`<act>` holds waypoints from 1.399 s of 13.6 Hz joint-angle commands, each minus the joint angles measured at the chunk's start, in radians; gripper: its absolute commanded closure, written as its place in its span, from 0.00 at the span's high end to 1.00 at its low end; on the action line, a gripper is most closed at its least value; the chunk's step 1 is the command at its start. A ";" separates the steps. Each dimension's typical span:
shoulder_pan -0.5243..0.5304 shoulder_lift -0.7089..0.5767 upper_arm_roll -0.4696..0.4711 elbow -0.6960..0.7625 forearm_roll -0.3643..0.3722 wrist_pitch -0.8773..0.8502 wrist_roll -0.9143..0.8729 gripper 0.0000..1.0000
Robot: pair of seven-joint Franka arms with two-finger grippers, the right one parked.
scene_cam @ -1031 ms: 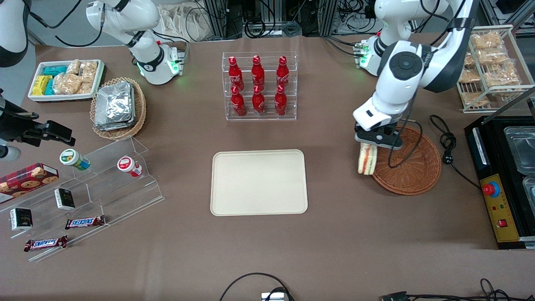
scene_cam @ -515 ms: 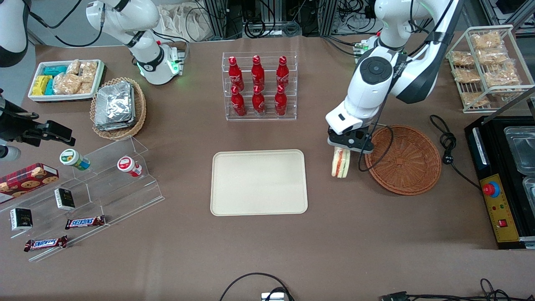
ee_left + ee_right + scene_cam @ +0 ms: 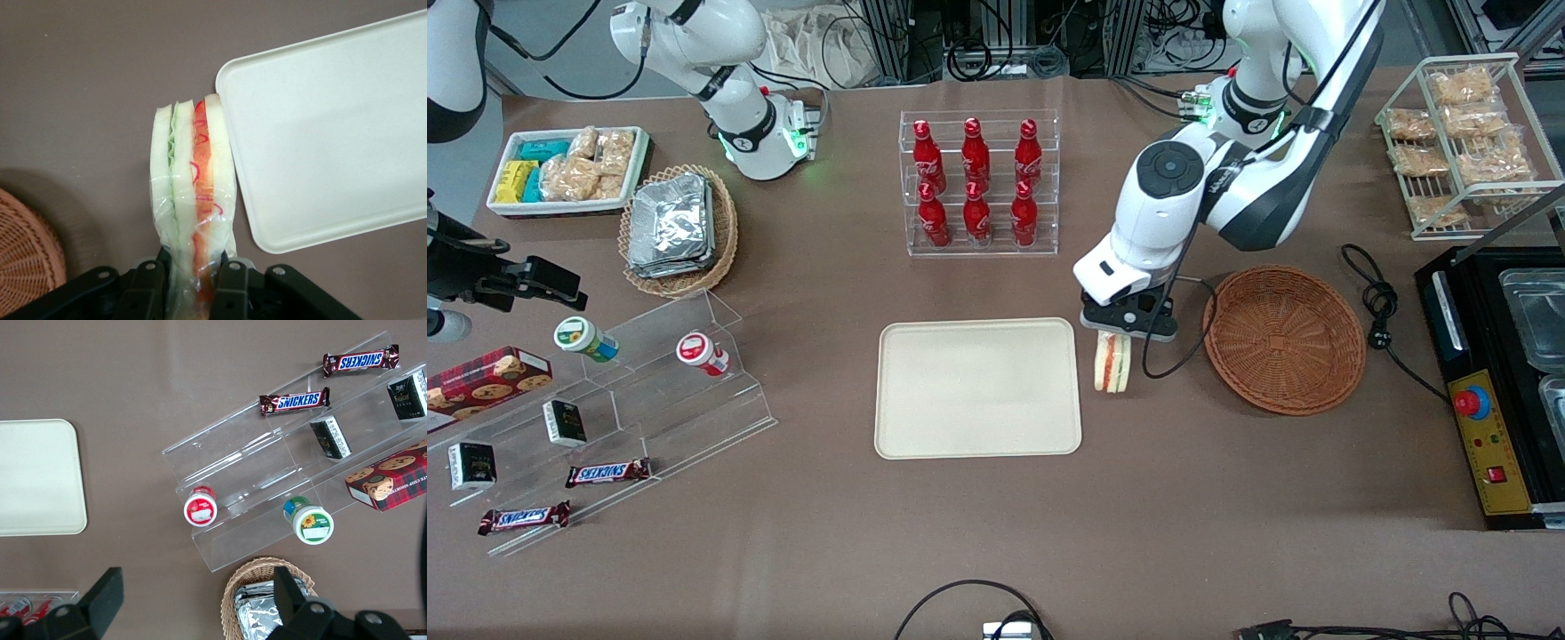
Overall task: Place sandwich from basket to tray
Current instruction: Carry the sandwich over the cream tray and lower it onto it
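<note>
My gripper (image 3: 1119,331) (image 3: 190,283) is shut on the sandwich (image 3: 1112,364) (image 3: 193,193), a plastic-wrapped wedge of white bread with red, orange and green layers. The sandwich hangs in the air between the basket and the tray, just beside the tray's edge. The cream tray (image 3: 978,388) (image 3: 333,133) lies flat at the table's middle with nothing on it. The reddish-brown wicker basket (image 3: 1284,339) (image 3: 27,267) sits toward the working arm's end and holds nothing.
A clear rack of red bottles (image 3: 978,182) stands farther from the front camera than the tray. A black cable (image 3: 1376,307) and a black machine (image 3: 1494,382) lie past the basket. A stepped acrylic shelf with snacks (image 3: 605,400) sits toward the parked arm's end.
My gripper has carried the sandwich out of the basket and sideways toward the tray, from over the basket's rim to just beside the tray's edge.
</note>
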 commanded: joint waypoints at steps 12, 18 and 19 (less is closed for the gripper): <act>-0.174 0.392 0.007 0.380 0.189 -0.094 -0.265 0.22; -0.223 0.498 0.010 0.396 0.295 -0.084 -0.347 0.23; -0.223 0.518 0.010 0.410 0.310 -0.084 -0.361 0.23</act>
